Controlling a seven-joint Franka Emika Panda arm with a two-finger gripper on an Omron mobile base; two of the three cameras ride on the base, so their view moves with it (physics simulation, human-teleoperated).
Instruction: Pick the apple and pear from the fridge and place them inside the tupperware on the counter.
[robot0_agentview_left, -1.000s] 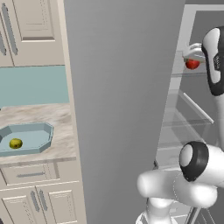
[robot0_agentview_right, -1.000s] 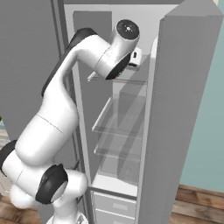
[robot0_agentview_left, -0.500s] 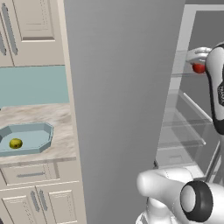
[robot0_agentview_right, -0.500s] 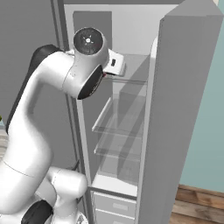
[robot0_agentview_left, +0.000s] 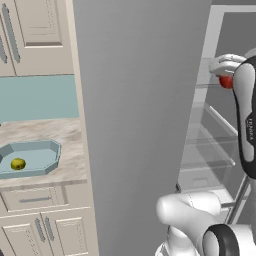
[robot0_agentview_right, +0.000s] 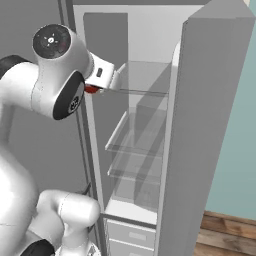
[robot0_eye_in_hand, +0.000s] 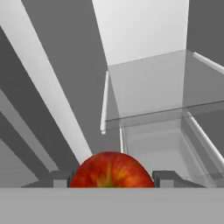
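My gripper (robot0_eye_in_hand: 111, 178) is shut on the apple (robot0_eye_in_hand: 111, 169), a glossy red fruit held between both fingertips (robot0_eye_in_hand: 162, 177). The apple (robot0_agentview_left: 226, 81) hangs at the height of the top glass shelf, at the front of the open fridge (robot0_agentview_left: 140, 125). From the right it peeks out red under the white hand, apple (robot0_agentview_right: 91, 89) and gripper (robot0_agentview_right: 95, 88) by the fridge's left wall. The pear (robot0_agentview_left: 18, 163), yellow-green, lies in the light blue tupperware (robot0_agentview_left: 50, 150) on the beige counter (robot0_agentview_left: 72, 161) at the left.
The fridge door (robot0_agentview_right: 210, 125) stands open on the right. Several glass shelves (robot0_agentview_right: 140, 135) sit below the hand, white drawers (robot0_agentview_right: 130, 232) under them. The grey fridge side separates the interior from the counter. Cream cabinets (robot0_agentview_left: 35, 22) hang above the counter.
The hand has drawn back from deep over the top shelf toward the fridge's front left edge, carrying the apple. The arm's elbow has swung round. The pear and tupperware have stayed put.
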